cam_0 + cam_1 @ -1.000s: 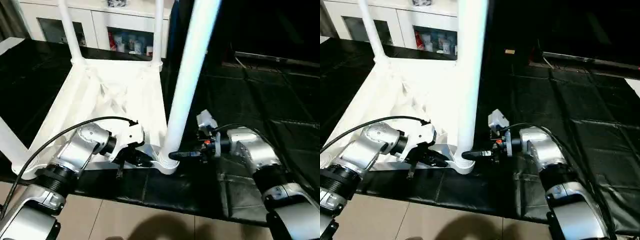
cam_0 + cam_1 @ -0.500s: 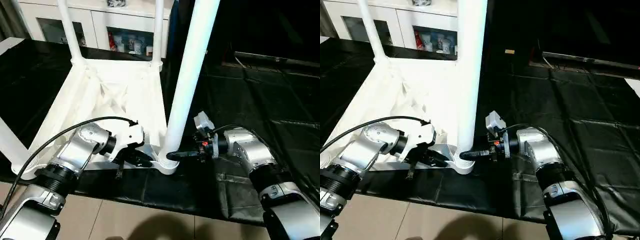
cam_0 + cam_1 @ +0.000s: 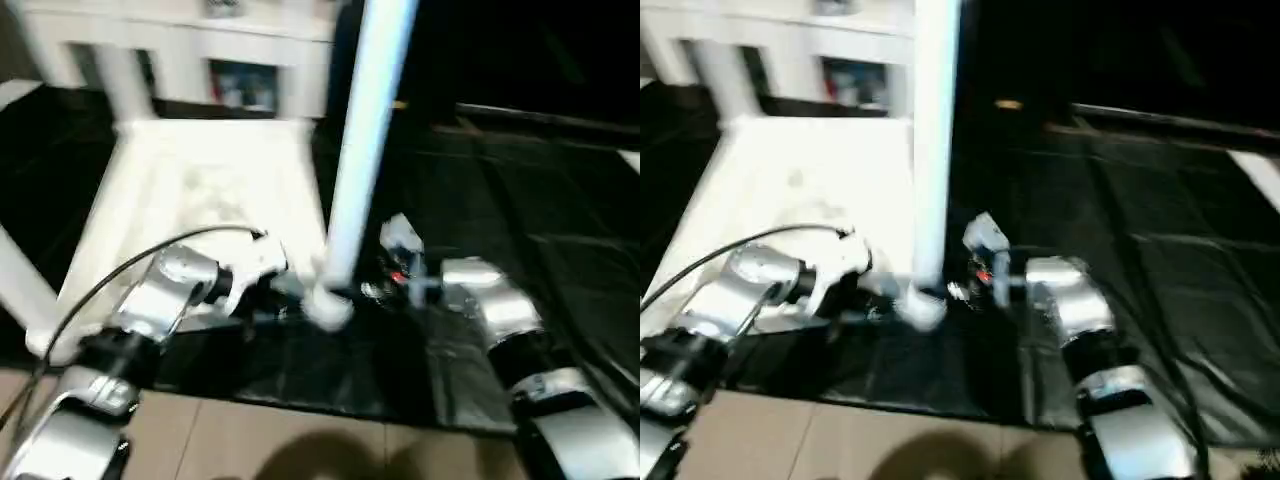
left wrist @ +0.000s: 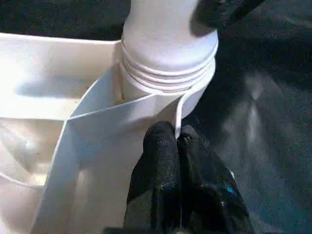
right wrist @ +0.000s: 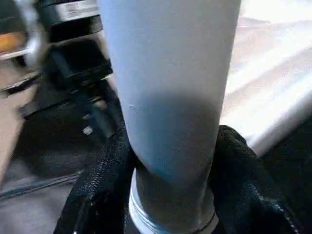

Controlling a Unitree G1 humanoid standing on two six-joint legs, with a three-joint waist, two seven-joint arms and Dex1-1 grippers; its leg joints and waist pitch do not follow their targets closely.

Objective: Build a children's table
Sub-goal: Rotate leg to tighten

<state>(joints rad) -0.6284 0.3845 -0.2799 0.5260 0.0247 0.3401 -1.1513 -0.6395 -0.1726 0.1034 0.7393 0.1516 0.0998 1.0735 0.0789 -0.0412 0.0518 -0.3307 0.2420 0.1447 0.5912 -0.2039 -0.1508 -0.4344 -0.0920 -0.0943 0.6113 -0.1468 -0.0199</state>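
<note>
The children's table top lies upside down on the black mat, with legs standing in its corner sockets. The nearest leg stands in the near right socket, threads showing at its foot. My left gripper is shut on the top's thin rim right beside that socket. My right gripper is closed around the base of this leg, one black finger on each side. In the head views both grippers meet at that corner, left and right.
Another leg stands at the far left corner and one at the near left. A white cabinet stands behind the table. The black mat stretches to the right; beige floor tiles lie in front.
My right gripper has moved in and closed around the base of the near leg. The left gripper has kept its hold. The head camera has shifted.
</note>
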